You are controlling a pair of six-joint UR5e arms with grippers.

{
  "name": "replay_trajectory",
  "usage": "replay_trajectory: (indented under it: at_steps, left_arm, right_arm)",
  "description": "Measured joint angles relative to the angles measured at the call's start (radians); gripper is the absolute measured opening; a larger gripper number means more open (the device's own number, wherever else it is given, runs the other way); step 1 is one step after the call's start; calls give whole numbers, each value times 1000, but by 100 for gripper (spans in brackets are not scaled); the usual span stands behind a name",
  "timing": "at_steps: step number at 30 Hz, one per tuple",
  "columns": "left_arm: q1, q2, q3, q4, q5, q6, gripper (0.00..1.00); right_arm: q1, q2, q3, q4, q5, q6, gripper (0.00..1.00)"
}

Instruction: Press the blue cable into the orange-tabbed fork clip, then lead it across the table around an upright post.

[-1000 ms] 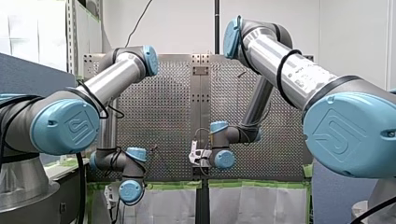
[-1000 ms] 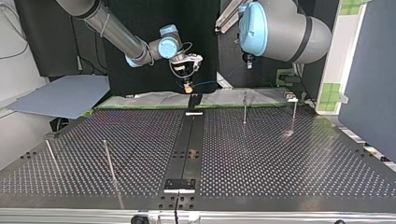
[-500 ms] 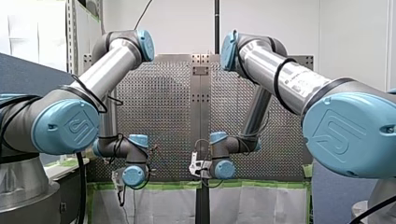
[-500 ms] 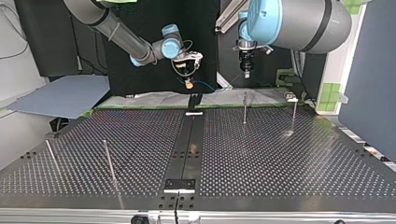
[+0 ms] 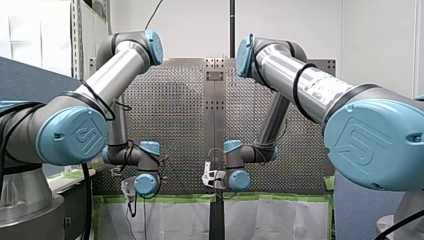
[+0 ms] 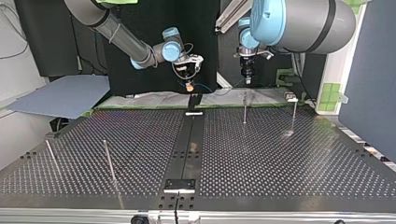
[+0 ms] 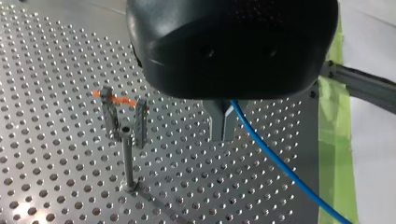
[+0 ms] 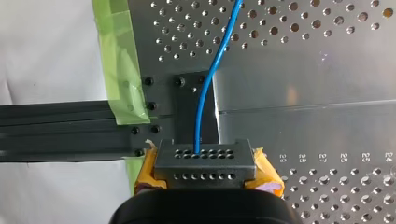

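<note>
While I can make out the logo on the arms' blue caps and printed numbers on the perforated panel, my left gripper points down beside the clip, fingers pinching the cable. My right gripper has its yellow pads squeezing a grey block that the cable runs into.

Connector in right tool, cable in left tool, fork clip atop post
</note>
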Motion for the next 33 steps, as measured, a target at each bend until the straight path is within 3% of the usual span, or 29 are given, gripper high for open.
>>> replay_trajectory:
  at_steps: [8, 33]
  left_arm:
    - [26, 0, 38, -29, -4, -17, 0]
    - [85, 8, 115, -67, 23, -36, 0]
  right_arm:
    - [0, 0, -36, 32, 0, -15, 0]
    - [8, 3, -83, 60, -1, -23, 0]
